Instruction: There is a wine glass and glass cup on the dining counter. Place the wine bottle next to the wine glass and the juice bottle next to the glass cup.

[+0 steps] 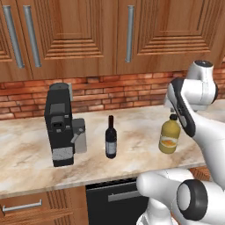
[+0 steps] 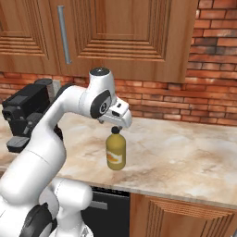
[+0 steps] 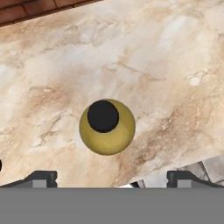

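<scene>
Jaws (image 3: 111,177) wide open, empty, over juice bottle (image 3: 107,127) | rigid, squat, likely slick | grip body below cap | wine bottle (image 1: 111,137) left on surface (image 1: 132,127)

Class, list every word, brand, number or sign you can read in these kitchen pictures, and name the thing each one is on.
None can be read.
juice bottle: orange-and-white label, a blur of colour with no letters to make out.
wine bottle: pale grey label, too small and blurred to read.
coffee machine: grey panels, no legible marks.
</scene>
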